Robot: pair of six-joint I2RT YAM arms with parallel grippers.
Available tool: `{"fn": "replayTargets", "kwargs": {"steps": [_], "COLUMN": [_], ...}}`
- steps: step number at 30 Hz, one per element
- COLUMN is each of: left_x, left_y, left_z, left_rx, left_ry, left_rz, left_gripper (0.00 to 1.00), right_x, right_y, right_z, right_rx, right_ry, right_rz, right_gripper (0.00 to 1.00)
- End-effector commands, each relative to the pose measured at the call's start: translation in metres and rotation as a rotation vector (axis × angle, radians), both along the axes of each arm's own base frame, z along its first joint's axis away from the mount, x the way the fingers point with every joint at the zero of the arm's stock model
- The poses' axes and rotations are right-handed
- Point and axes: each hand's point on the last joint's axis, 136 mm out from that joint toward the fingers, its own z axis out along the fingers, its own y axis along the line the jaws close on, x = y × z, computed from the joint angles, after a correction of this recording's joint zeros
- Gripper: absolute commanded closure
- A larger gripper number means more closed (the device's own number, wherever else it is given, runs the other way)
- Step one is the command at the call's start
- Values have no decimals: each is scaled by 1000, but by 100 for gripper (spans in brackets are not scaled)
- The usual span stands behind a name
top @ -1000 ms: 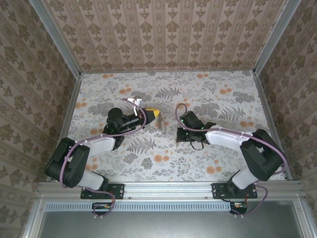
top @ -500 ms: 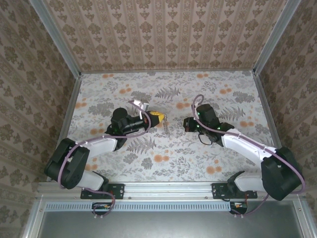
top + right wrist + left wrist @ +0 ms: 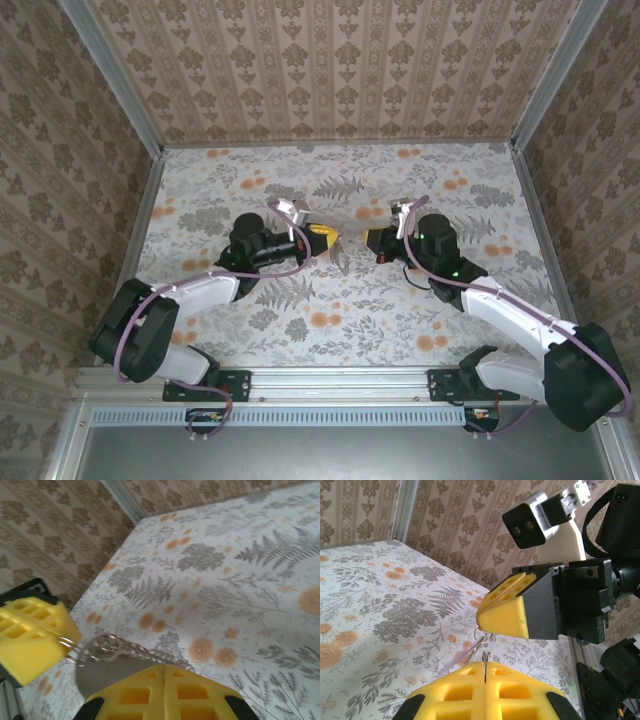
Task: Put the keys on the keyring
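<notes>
Mid-table, left gripper point(image 3: 322, 238) pinches a metal sliver point(image 3: 484, 666); right gripper point(image 3: 374, 240) clamps a grey tab point(image 3: 92, 676); wire rings point(image 3: 106, 637) bridge them, seemingly aligned for threading the key point(image 3: 461, 656).

The pads point(image 3: 520, 700) of the left gripper point(image 3: 485, 672), at 6 o'clock in the left wrist view, are matt yellow foam with square hollows; the right gripper point(image 3: 487, 619) at 3 o'clock backs the same foam with matt black plastic. The small rings point(image 3: 107, 645) between them are thin, shiny silvery wire. A matt floral print covers the table point(image 3: 300, 330), edged by dull brushed-metal rails point(image 3: 340, 378).
</notes>
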Motion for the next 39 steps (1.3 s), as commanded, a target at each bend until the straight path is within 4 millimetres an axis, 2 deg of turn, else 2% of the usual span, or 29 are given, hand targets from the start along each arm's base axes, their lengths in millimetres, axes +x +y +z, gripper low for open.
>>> {"fn": "replayTargets", "kwargs": {"steps": [1, 7, 22, 39], "left_x": [-6, -9, -7, -15], "left_y": [-13, -23, -31, -32], "left_z": [12, 10, 6, 11], "left_rx": [8, 36, 38, 22], "left_ry": [-73, -66, -43, -45], "left_rz": [-67, -99, -117, -148], "left_gripper": [100, 100, 100, 100], "right_x": [-9, -14, -24, -13], "right_y": [9, 13, 18, 29], "right_z": [25, 33, 40, 35], "right_rx": [38, 53, 76, 74], "right_ry": [-120, -151, -172, -149], "right_rz": [88, 122, 175, 181], "right_gripper": [100, 100, 100, 100]}}
